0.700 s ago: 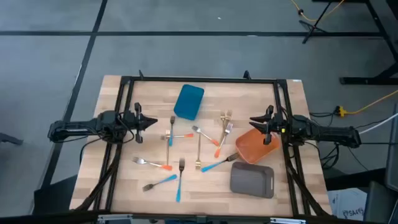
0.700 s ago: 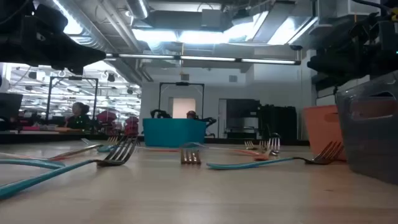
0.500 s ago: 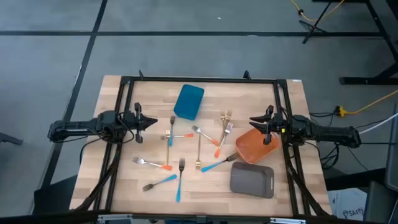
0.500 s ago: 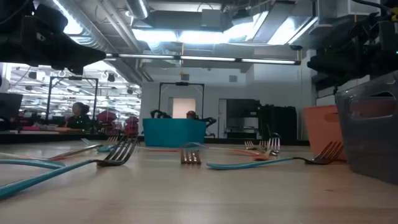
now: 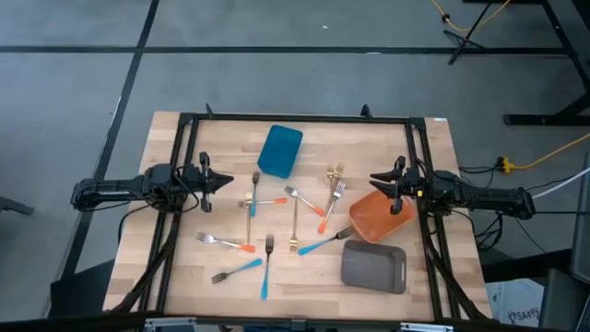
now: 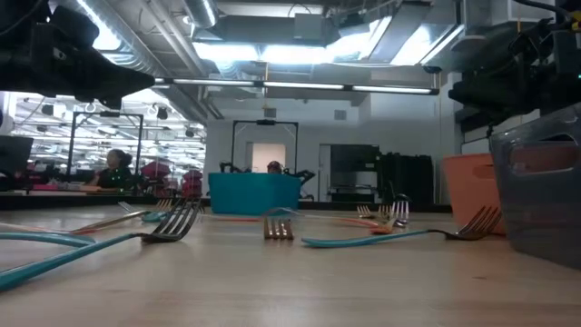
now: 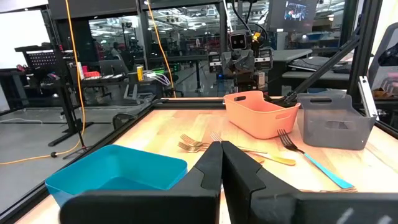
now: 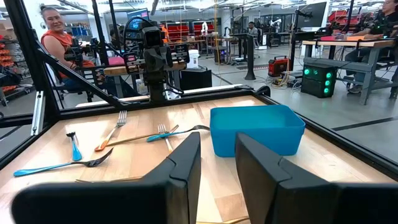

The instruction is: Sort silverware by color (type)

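Observation:
Several forks lie flat and scattered on the middle of the wooden table (image 5: 184, 277). Among them are an orange-handled fork (image 5: 226, 243), a blue-handled fork (image 5: 323, 242) and a gold fork (image 5: 295, 221). My left gripper (image 5: 226, 182) hovers level at the table's left side, shut and holding nothing; in the left wrist view its fingers (image 7: 209, 168) meet. My right gripper (image 5: 373, 180) hovers level at the right side, over the orange container's far corner. Its fingers (image 8: 186, 162) stand slightly apart with nothing between them.
A blue container (image 5: 279, 150) stands at the far middle, an orange container (image 5: 379, 215) at the right and a grey container (image 5: 373, 266) at the near right. A black frame (image 5: 295, 118) runs around the table. A person (image 8: 56, 31) sits beyond the table's left side.

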